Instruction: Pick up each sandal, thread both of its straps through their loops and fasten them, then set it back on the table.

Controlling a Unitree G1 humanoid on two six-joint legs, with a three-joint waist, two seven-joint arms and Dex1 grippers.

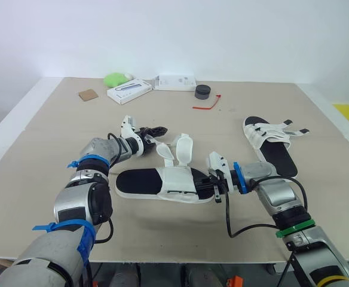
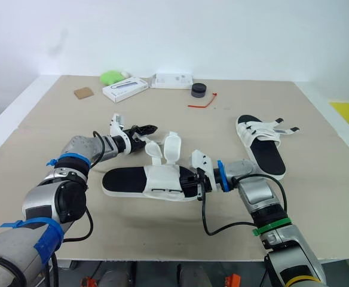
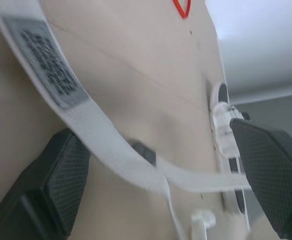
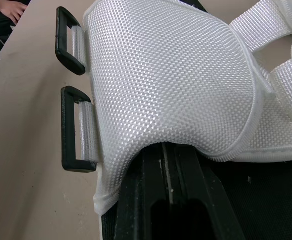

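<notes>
Brown square (image 1: 88, 95), green lump (image 1: 117, 79), white box (image 1: 129, 91), white carton (image 1: 175, 82), black puck (image 1: 202, 91), red tie (image 1: 208, 104)

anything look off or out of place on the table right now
Nothing is spilled or broken, but both sandals are undone. The near sandal has its straps standing up loose, clear of the black loops, one running through the open left gripper. The far sandal has strap ends splayed out sideways.
</notes>
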